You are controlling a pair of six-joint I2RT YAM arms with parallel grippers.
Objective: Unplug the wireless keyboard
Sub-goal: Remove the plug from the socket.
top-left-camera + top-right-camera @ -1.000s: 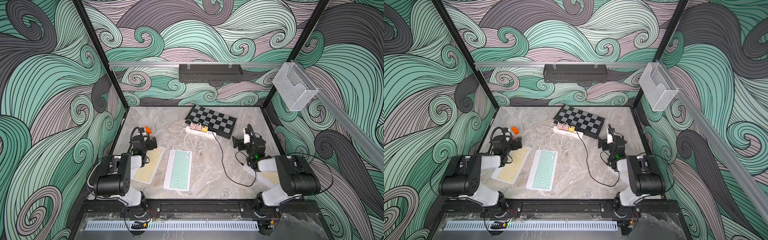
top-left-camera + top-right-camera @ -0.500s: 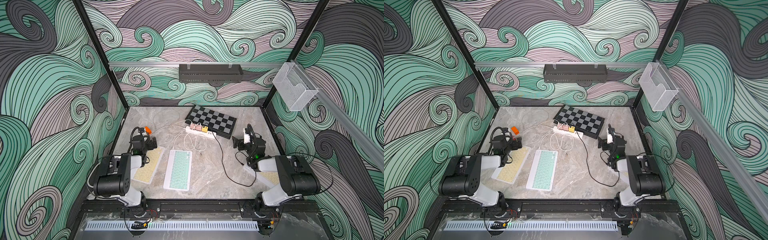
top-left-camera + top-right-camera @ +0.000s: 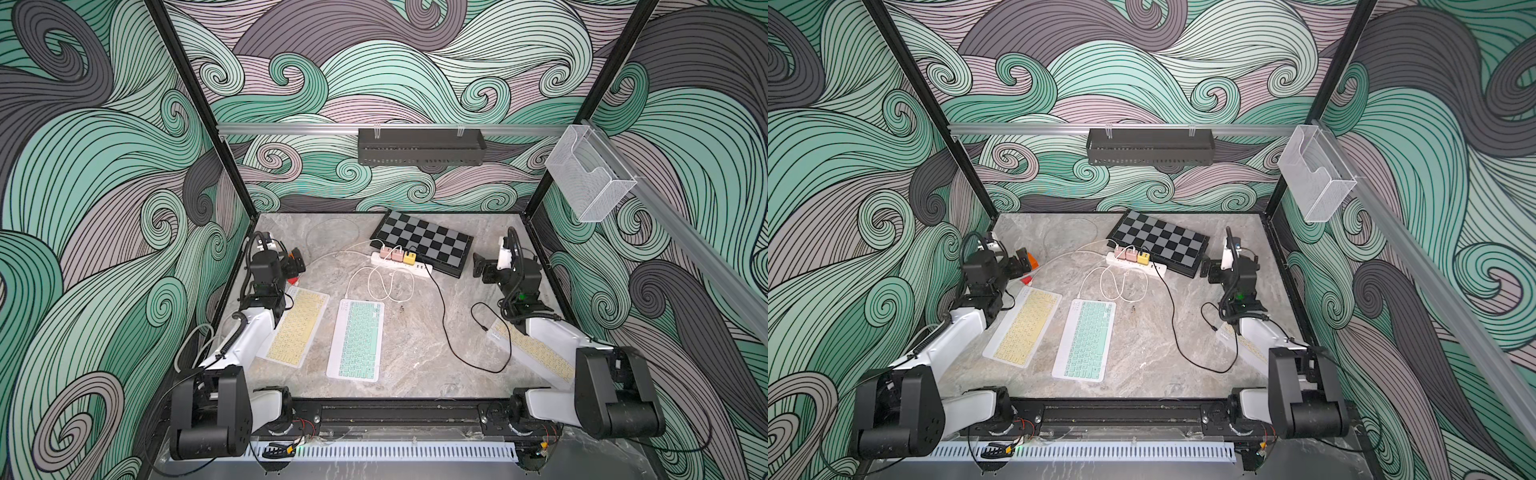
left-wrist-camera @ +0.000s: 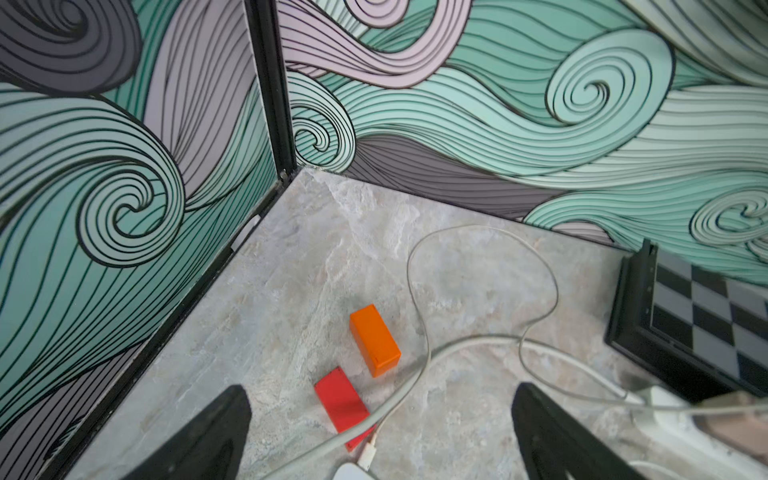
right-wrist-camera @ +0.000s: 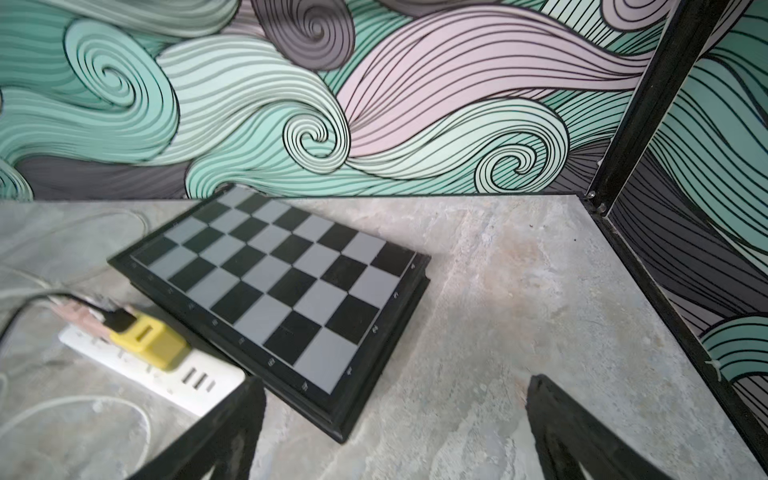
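At mid-table, a white looped cable (image 3: 349, 286) meets the mint-green plastic keyboard (image 3: 356, 338). Left gripper (image 4: 380, 388) and right gripper (image 5: 395, 380) gape empty; we must first reach its plug.

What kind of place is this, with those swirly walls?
Most likely a robot test booth: a left arm and right arm mounted on a front rail, a tabletop boxed in by patterned panels, and staged props: a green keyboard, power strip and chessboard.
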